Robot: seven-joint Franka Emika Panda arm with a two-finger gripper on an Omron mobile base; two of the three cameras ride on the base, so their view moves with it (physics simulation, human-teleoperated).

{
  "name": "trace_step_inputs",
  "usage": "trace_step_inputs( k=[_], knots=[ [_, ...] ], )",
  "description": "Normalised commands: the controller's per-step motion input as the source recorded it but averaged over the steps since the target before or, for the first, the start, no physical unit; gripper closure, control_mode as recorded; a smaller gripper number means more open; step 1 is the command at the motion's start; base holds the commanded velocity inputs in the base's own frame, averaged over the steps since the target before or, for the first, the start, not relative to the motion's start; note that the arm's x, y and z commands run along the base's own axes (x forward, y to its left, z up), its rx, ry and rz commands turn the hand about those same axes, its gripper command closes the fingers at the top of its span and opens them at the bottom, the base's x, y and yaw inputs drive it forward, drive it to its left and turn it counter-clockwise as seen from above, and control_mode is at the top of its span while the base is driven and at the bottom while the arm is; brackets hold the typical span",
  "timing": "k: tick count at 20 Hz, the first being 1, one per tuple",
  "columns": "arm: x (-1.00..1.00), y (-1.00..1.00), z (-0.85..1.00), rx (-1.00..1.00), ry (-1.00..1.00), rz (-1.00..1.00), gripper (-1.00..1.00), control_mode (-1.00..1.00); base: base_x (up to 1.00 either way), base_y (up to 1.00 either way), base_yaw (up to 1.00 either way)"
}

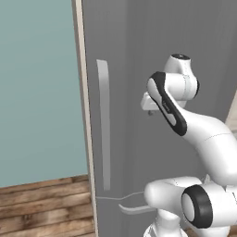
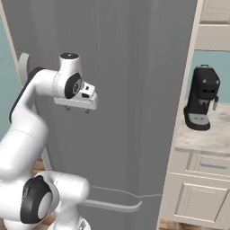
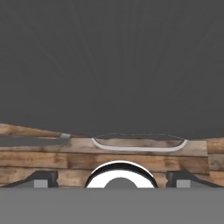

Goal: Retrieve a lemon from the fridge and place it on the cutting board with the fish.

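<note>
Fridge (image 1: 139, 55) first: its tall grey door is shut and takes up most of what I see ahead. From the left base camera, going left to right, a teal wall (image 1: 37, 92) stands above a wooden floor (image 1: 41, 208), then comes the fridge's beige side panel (image 1: 82, 92), then the long vertical light-grey handle (image 1: 104, 125) near the door's left edge. To the right of that handle my white arm bends across the door, and my claw (image 1: 150, 110) hangs in front of the grey panel, pointing down and apart from the handle. Low on the door a thin seam and a curved lower handle (image 1: 134, 209) run beside my base.

From the right base camera, my arm rises at the left and my claw (image 2: 77, 109) again sits before the door at mid height, its two small fingertips spread well apart with nothing between them. Further right the door ends, and a black coffee machine (image 2: 202, 99) stands on a pale counter (image 2: 211, 134) above cream cabinets (image 2: 197, 193).

Through the hand camera my two fingertips (image 3: 41, 178) stand at the far left and far right of the bottom edge, wide open and empty, looking down the dark door face to the curved lower handle (image 3: 139, 148) and the plank floor (image 3: 109, 159).
</note>
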Motion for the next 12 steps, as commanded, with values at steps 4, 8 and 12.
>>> trace_step_inputs(
  k=[4,8,12],
  knots=[
    [0.00,0.00,0.00,0.00,0.00,0.00,-1.00,1.00,-0.49,0.17,-0.21],
    [0.00,0.00,0.00,0.00,0.00,0.00,-1.00,1.00,-0.55,0.37,-0.24],
    [0.00,0.00,0.00,0.00,0.00,0.00,-1.00,1.00,-0.35,0.60,-0.21]
  ],
)
